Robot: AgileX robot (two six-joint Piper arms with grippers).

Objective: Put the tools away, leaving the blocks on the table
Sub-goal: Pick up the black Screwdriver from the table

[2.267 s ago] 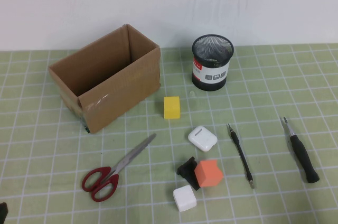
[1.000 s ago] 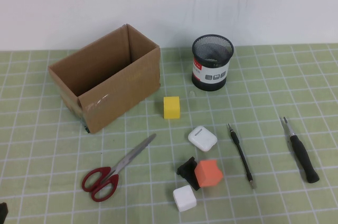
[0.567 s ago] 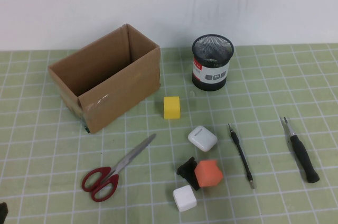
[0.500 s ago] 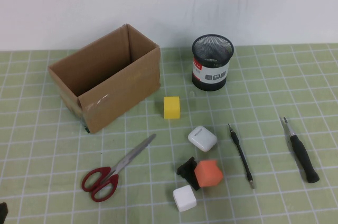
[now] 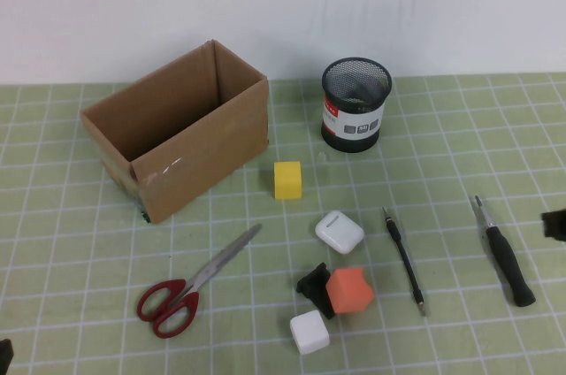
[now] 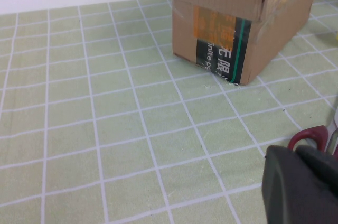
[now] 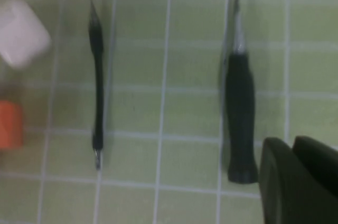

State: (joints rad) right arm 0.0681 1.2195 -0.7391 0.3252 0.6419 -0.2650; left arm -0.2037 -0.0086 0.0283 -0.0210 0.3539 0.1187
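Two hands closed, beside tools.

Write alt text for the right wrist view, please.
The right pincer, shut, hovers beside the handle end of the thick black-handled tool lying on the green grid table. Further over lie the thin black tool, a white block and the orange block.

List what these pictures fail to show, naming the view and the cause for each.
- Cardboard box floor: high view, near wall hides it.
- Mesh cup contents: high view, dark mesh interior.
- Scissors: left wrist view, only a red loop shows beside the shut left gripper.
- Right gripper, shut: high view, cut off by the frame edge.
- Thick black tool tip shape: right wrist view, blurred.
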